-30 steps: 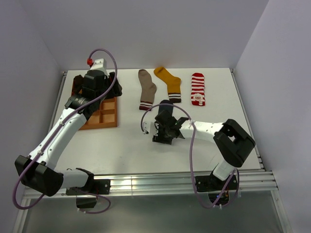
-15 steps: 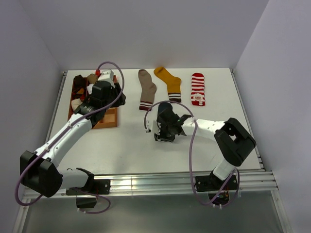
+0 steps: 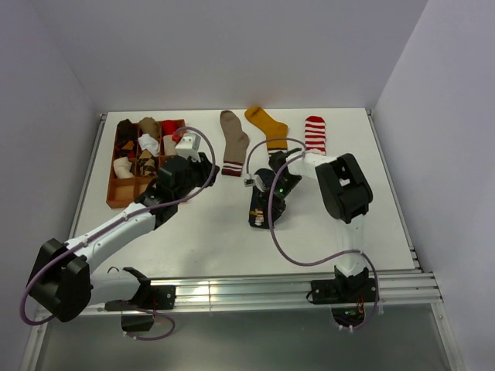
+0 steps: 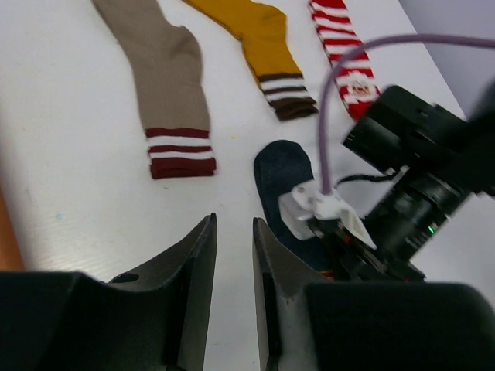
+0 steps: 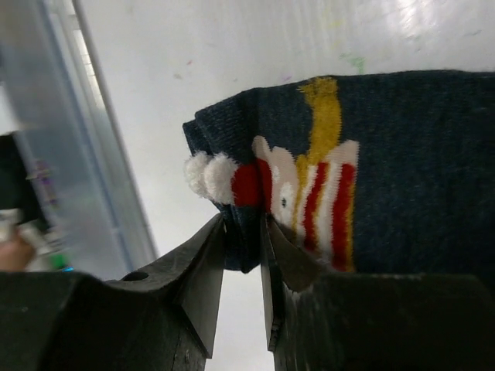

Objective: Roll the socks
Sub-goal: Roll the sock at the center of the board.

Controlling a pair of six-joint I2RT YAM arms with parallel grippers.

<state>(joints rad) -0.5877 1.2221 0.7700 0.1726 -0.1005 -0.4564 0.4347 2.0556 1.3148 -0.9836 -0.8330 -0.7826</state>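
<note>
- Navy fine-ribbed knit near the middle of the white worktop (image 3: 216, 247): navy sock (image 5: 387, 154), patterned with a cartoon figure in red-and-white stripes, a yellow band and two fluffy white pom-poms.
- Pinched at its edge between the black moulded fingers of the right gripper (image 5: 244, 224), clamped onto the fabric.
- Black left gripper (image 4: 233, 224) hovering just left of that sock, gap narrow, nothing in it.
- Along the far edge, flat, side by side and not touching: taupe sock (image 4: 166, 77) with burgundy-and-white cuff stripes; mustard sock (image 4: 251, 35) with a brown-and-white cuff; red-and-white sock (image 4: 344, 46), banded, bearing a small figure patch.
- At the far left corner, wooden tray (image 3: 124, 201), a grid of square compartments, with bundled socks (image 3: 143, 147) in several.
</note>
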